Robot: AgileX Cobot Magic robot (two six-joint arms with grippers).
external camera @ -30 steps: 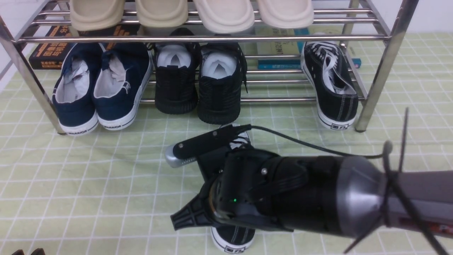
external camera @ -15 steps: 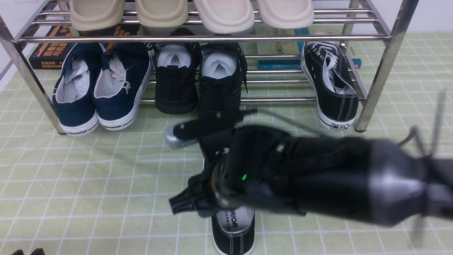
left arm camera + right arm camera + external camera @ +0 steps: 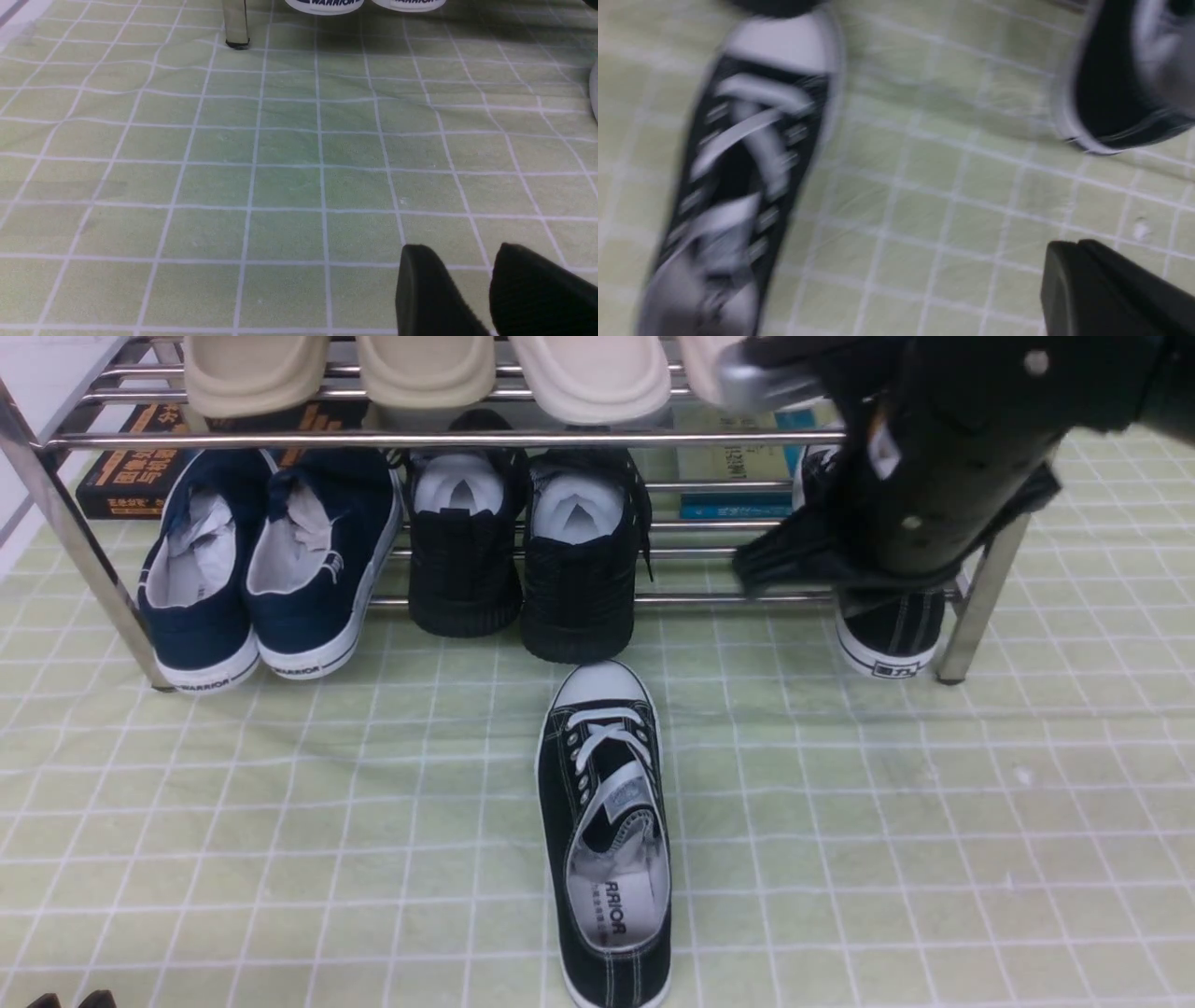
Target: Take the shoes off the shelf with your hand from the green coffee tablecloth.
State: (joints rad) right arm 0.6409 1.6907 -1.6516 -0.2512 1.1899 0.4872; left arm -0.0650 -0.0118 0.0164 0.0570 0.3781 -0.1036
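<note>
Lying flat on the large pale green tablecloth with its grid of thin white lines [image 3: 280, 803], one black canvas low-top sneaker with white laces and a white rubber toe cap [image 3: 607, 821] points its toe at the two-tier rack of shiny chrome tubes [image 3: 280, 439]. The toe ends just short of the all-black mesh shoes [image 3: 523, 551] in the middle of the lower tier. Its mate [image 3: 892, 630] stands on that tier at the right end, heel outward, mostly hidden behind the bulky black right arm [image 3: 943, 457]; whether the arm touches it cannot be told. The right gripper [image 3: 1073, 261] has its fingers pressed together with nothing between them, above bare cloth in a blurred wrist view. The left gripper [image 3: 465, 254] sits low over the cloth, fingers apart, gripping nothing. Navy blue white-soled sneakers [image 3: 261, 560] fill the tier's left end, and beige slippers [image 3: 429, 369] line the upper tier.
</note>
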